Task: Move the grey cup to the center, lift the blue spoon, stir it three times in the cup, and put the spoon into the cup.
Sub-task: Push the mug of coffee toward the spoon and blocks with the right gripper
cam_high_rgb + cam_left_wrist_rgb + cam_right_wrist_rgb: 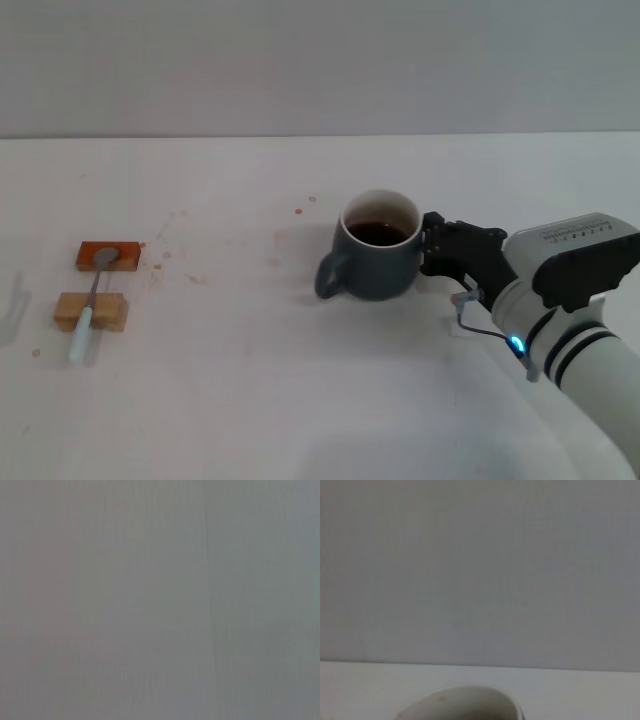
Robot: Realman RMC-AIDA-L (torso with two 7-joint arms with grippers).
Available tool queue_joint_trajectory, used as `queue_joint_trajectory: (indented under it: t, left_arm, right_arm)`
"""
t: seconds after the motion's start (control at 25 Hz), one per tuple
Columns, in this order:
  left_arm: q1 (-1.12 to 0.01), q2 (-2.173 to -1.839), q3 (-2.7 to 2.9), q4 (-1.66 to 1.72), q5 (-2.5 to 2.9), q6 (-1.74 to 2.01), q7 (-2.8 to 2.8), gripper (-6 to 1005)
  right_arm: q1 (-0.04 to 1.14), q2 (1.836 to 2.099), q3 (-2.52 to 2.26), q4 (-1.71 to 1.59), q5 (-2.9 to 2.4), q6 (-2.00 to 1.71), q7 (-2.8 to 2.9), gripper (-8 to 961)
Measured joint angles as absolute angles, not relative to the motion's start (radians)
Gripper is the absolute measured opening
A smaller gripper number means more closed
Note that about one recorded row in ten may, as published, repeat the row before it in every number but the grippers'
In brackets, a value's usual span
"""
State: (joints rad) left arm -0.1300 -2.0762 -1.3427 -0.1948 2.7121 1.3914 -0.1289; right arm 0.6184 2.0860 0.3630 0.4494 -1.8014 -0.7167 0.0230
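White tabletop (300, 400) fills the head view, speckled with small brown stains and backed by a plain grey wall (320, 60). Reaching in from the robot's right side, the right arm (580, 330) is the largest thing present, white with a black wrist and a small blue light. Its right gripper (432, 246) sits right against the far-right side of the grey cup (378, 262); the black fingers (432, 232) meet the cup's wall, but they are shut and not pinching it. Directly beyond the gripper's tips, the cup stands upright with dark liquid inside, its loop handle turned away from the gripper. In the right wrist view only the cup's white rim (462, 705) shows, close below the camera. Well apart from the gripper, across the table past the cup, the blue spoon (92, 305) lies bridging two blocks: its bowl on the orange-brown block (108, 256), its handle over the tan block (92, 311). No left gripper appears; its wrist view shows only blank grey.
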Motion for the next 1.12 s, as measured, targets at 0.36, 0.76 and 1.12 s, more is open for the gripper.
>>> queue_joint_trajectory:
  t: [0.36,0.76,1.12]
  left_arm:
    - [-0.133,-2.075,-1.348,-0.195,2.712,1.391,-0.129,838]
    - [-0.131,-2.075,-1.35,-0.195,2.712,1.391,-0.129,837]
    - [-0.132,-2.075,-1.344,-0.192,2.712,1.39,-0.129,837]
  right_arm:
    - [0.645,2.089,0.36,0.509,-1.855,-0.677,0.023,-1]
    - [0.655,2.089,0.357,0.529,-1.856,-0.662,0.023,-1]
    - [0.658,2.089,0.357,0.526,-1.856,-0.645,0.023,-1]
